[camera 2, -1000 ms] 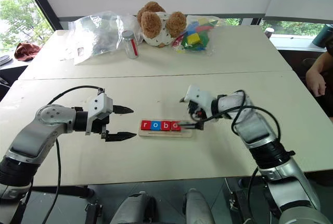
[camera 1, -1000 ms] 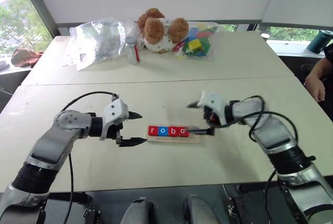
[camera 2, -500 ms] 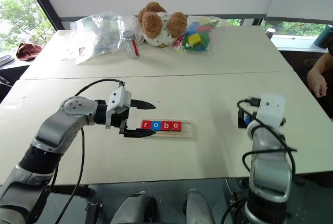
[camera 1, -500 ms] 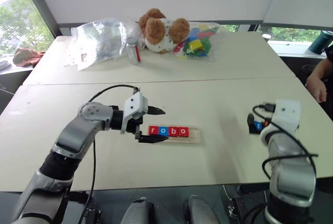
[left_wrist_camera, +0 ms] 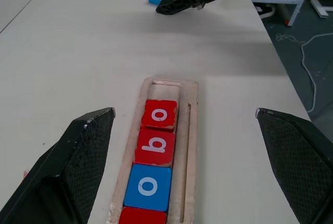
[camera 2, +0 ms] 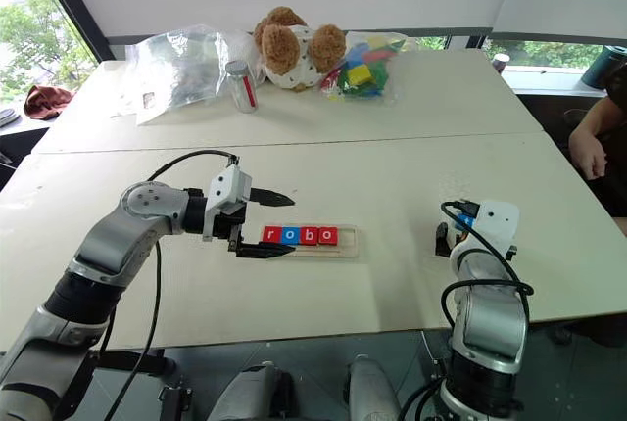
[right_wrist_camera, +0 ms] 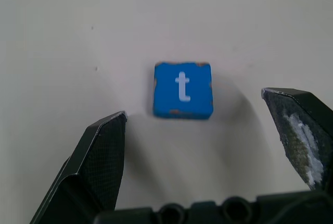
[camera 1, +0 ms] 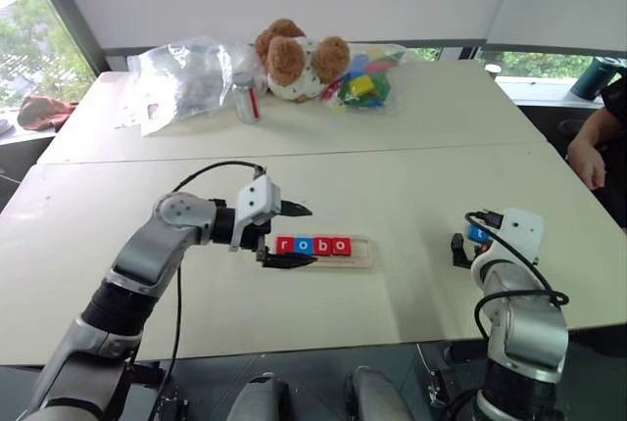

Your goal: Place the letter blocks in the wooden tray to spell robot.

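Observation:
The wooden tray [camera 1: 363,249] lies mid-table with four letter blocks in it reading r [camera 1: 285,245], o [camera 1: 302,245], b [camera 1: 321,245], o [camera 1: 341,245]; its right-end slot is bare. My left gripper [camera 1: 311,236] is open, its fingers straddling the tray's left end. In the left wrist view the tray [left_wrist_camera: 194,146] runs away between the fingers [left_wrist_camera: 86,146]. A blue "t" block [right_wrist_camera: 183,89] lies flat on the table far right of the tray. Just above it my right gripper [right_wrist_camera: 193,105] hangs open, a finger on either side, not touching it.
On the far table sit a teddy bear [camera 1: 294,54], a clear plastic bag [camera 1: 181,73], a small bottle [camera 1: 245,100] and a bag of coloured toy blocks [camera 1: 364,80]. A person's hand [camera 1: 586,155] rests at the right edge.
My right arm swung from the tray's right end out to the right and lowered over the blue t block. My left gripper moved right to the tray's left end.

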{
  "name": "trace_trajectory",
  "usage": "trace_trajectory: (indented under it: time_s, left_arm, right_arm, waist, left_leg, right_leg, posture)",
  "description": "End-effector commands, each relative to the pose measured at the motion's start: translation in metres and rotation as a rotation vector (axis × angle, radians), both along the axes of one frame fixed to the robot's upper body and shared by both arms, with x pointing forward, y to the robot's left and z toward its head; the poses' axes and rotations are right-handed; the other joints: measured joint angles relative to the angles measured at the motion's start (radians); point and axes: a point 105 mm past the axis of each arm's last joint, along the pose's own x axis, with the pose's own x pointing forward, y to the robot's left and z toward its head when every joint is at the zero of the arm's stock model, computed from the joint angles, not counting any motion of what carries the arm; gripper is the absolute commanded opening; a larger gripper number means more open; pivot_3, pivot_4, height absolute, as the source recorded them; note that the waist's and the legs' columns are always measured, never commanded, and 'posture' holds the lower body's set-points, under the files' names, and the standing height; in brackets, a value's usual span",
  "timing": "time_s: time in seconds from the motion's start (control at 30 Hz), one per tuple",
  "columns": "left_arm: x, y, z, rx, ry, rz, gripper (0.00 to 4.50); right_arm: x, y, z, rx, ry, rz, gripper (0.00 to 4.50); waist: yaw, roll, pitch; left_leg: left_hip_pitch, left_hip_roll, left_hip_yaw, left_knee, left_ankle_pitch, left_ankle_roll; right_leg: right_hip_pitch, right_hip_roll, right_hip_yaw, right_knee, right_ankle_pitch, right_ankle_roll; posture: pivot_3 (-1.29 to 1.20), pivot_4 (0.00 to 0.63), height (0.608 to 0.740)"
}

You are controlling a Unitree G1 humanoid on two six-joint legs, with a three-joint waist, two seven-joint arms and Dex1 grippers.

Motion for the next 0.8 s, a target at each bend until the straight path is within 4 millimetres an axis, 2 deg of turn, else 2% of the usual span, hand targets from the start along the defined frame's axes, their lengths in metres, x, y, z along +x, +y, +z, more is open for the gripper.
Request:
trace_trajectory:
  time_s: [0.03,0.07,0.23,0.37,0.47,0.6,0.8]
  left_arm:
    - [0.0,0.004,0.008,-0.002,-0.037,0.02,4.5]
    - [0.0,0.005,0.008,-0.001,-0.038,0.026,4.5]
    - [0.004,0.015,0.009,0.001,-0.039,0.069,4.5]
    - [0.012,0.026,0.009,0.009,-0.041,0.124,4.5]
    - [0.014,0.032,0.009,0.023,-0.041,0.137,4.5]
    - [0.014,0.04,0.005,0.063,-0.039,0.135,4.5]
    - [0.016,0.043,-0.001,0.096,-0.046,0.143,4.5]
  right_arm:
    - [0.003,-0.007,-0.009,0.014,0.019,-0.031,3.96]
    - [0.003,-0.007,-0.01,0.015,0.018,-0.034,3.67]
    - [0.0,-0.005,-0.012,0.011,0.026,-0.035,1.15]
    - [0.005,0.003,-0.003,-0.024,0.005,0.021,1.14]
    - [0.008,0.035,0.011,-0.036,-0.024,0.191,1.14]
    - [-0.007,0.068,0.006,-0.018,0.016,0.341,1.14]
    - [-0.01,0.077,-0.001,0.022,0.047,0.339,1.14]
  waist:
    - [0.0,0.0,0.0]
    - [0.001,0.0,0.0]
    - [0.008,-0.001,0.0]
    - [0.006,0.0,0.0]
    - [0.004,0.0,0.0]
    - [0.001,0.0,0.0]
    - [0.002,0.0,0.0]
  left_leg:
    - [0.0,0.0,0.0,0.0,0.0,0.0]
    - [0.0,0.0,0.0,0.0,0.0,0.0]
    - [0.0,0.0,-0.001,0.0,0.0,0.0]
    - [0.0,0.0,-0.001,0.0,0.0,0.0]
    - [0.0,0.0,-0.001,-0.001,0.0,0.0]
    - [-0.001,0.001,-0.001,-0.002,0.0,0.0]
    - [-0.001,0.001,-0.001,-0.001,0.0,0.0]
  right_leg:
    - [0.0,0.0,0.0,0.0,0.0,0.0]
    - [0.0,0.0,0.0,0.0,0.0,0.0]
    - [0.0,-0.001,0.0,0.0,0.0,0.0]
    - [0.001,-0.001,0.0,-0.001,0.0,0.0]
    - [0.0,-0.001,0.0,-0.001,0.0,0.0]
    - [-0.001,0.0,0.0,-0.001,0.0,0.0]
    - [0.0,0.001,-0.001,-0.001,0.0,0.0]
  posture:
    - [0.0,0.15,0.74]
    - [0.0,0.15,0.74]
    - [0.0,0.15,0.74]
    - [0.0,0.15,0.74]
    - [0.0,0.15,0.74]
    - [0.0,0.15,0.74]
    - [0.0,0.15,0.74]
